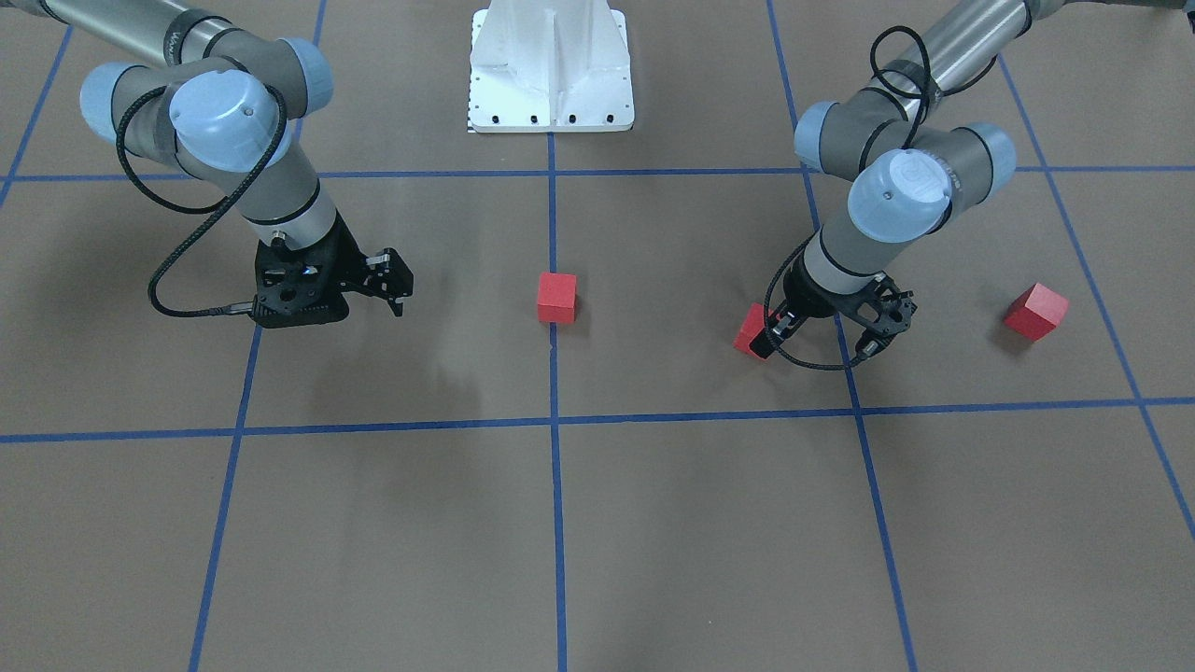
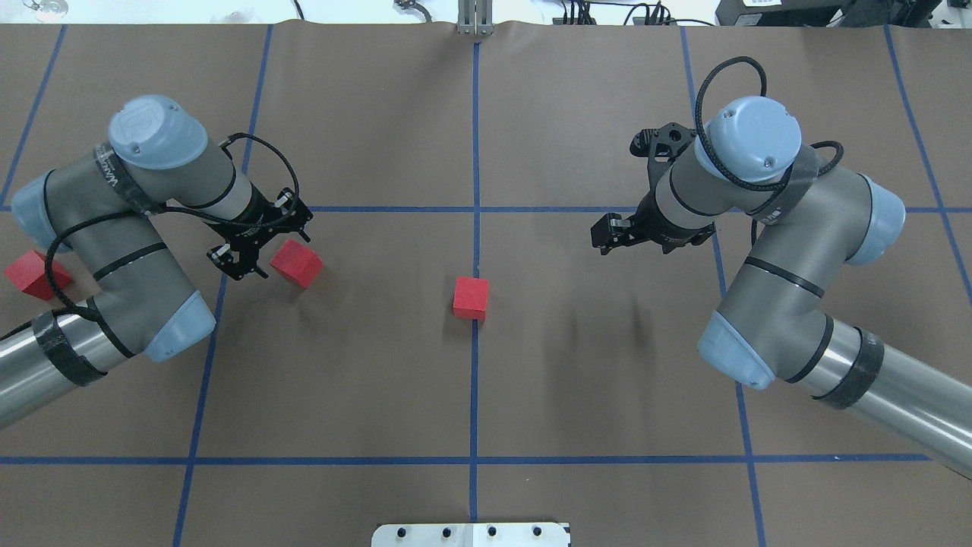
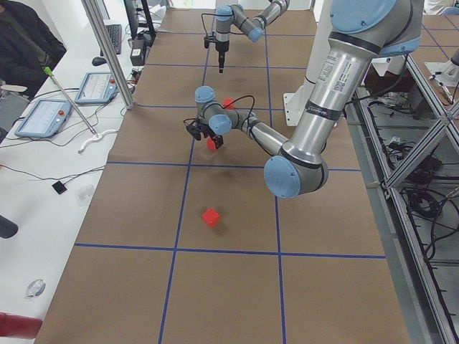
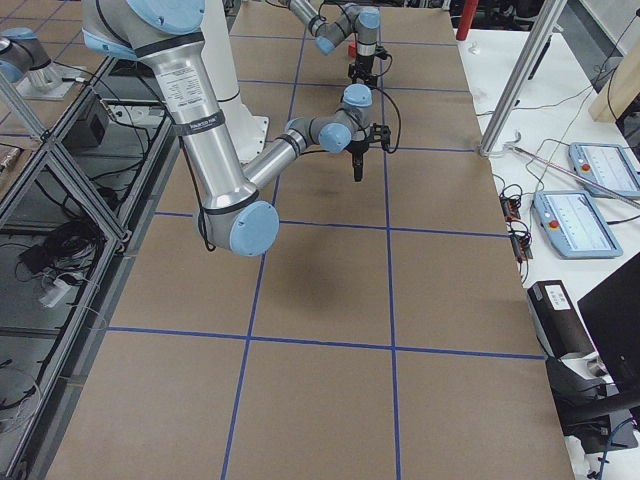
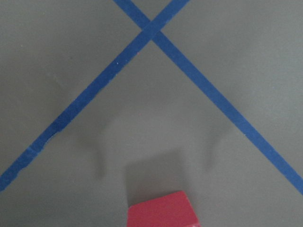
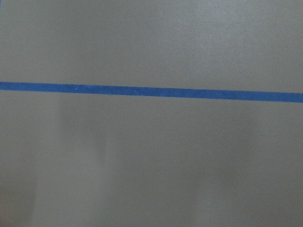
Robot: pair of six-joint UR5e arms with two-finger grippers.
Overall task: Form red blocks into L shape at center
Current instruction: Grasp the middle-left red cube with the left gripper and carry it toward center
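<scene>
Three red blocks lie on the brown floor. One red block (image 2: 471, 298) (image 1: 556, 297) sits on the middle blue tape line at the center (image 2: 475, 258). A second red block (image 2: 296, 263) (image 1: 750, 327) lies right beside my left gripper (image 2: 243, 260) (image 1: 822, 343), which is open, hovers over it and holds nothing. That block shows at the bottom edge of the left wrist view (image 5: 163, 212), with finger shadows either side. The third red block (image 2: 30, 273) (image 1: 1036, 311) lies farther out, behind the left arm. My right gripper (image 2: 605, 234) (image 1: 400, 297) is open and empty, right of the center.
The white metal base (image 1: 551, 103) stands at the robot's side of the grid. Blue tape lines (image 6: 151, 91) divide the brown floor. Operator desks with tablets (image 3: 43, 118) run along the far table edge.
</scene>
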